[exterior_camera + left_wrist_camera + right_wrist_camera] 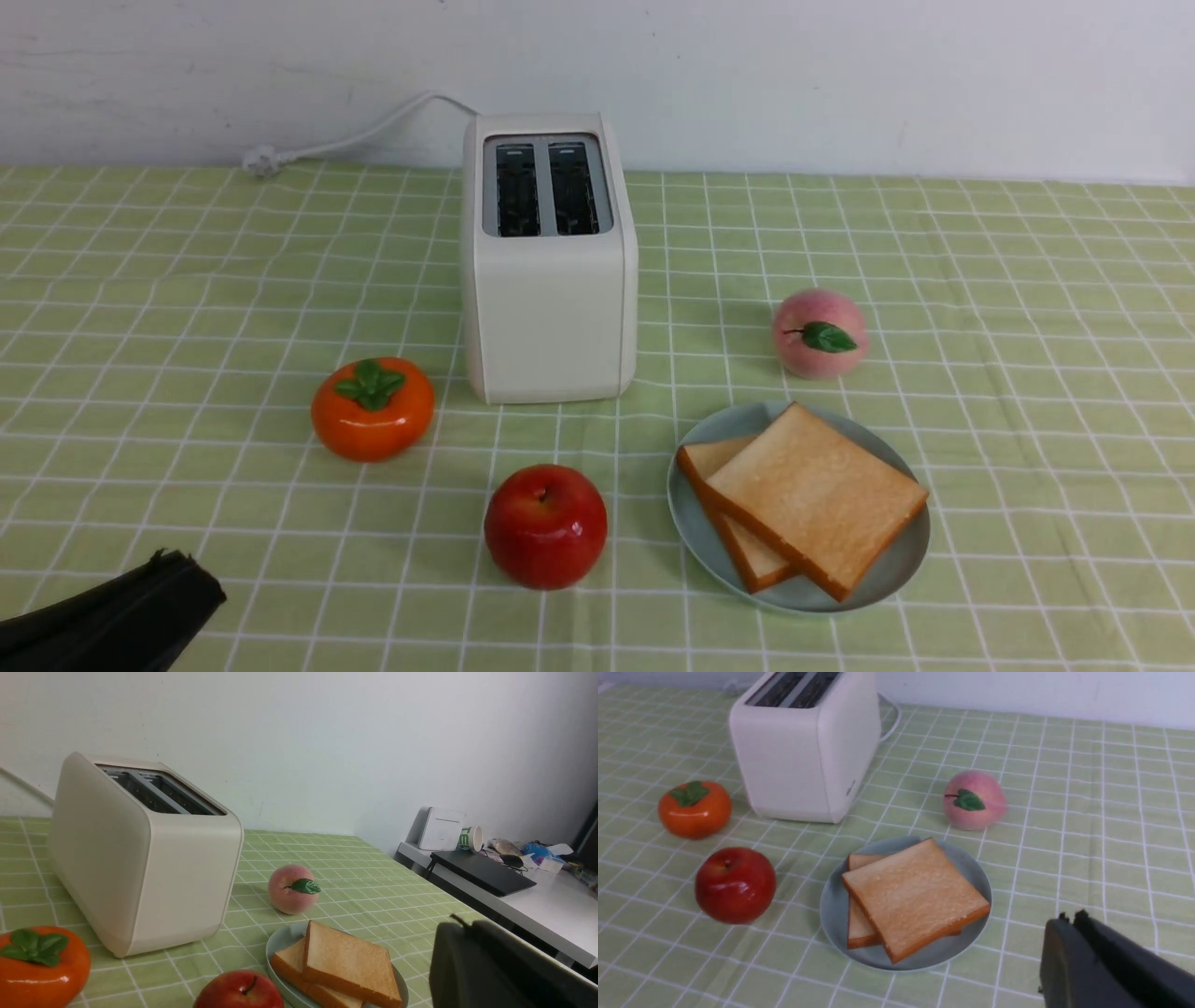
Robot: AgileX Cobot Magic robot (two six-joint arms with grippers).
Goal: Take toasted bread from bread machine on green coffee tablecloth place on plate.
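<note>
bread machine (pixel 549 308): on tablecloth (pixel 1027 420)
persimmon (pixel 372 408): its 8 o'clock
apple (pixel 545 525): its 6 o'clock
peach (pixel 819 333): its 3 o'clock
plate (pixel 691 527): its 4 o'clock, under toasted bread (pixel 817 490)

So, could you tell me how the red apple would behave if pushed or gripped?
The red apple looks round, so a push would probably roll it. Its glossy skin suggests it may slip in a pinch grip.

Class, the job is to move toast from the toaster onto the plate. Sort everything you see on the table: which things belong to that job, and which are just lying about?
Belong to the job: toasted bread, bread machine, plate, green tablecloth.

Just lying about: orange persimmon, red apple, peach.
</note>
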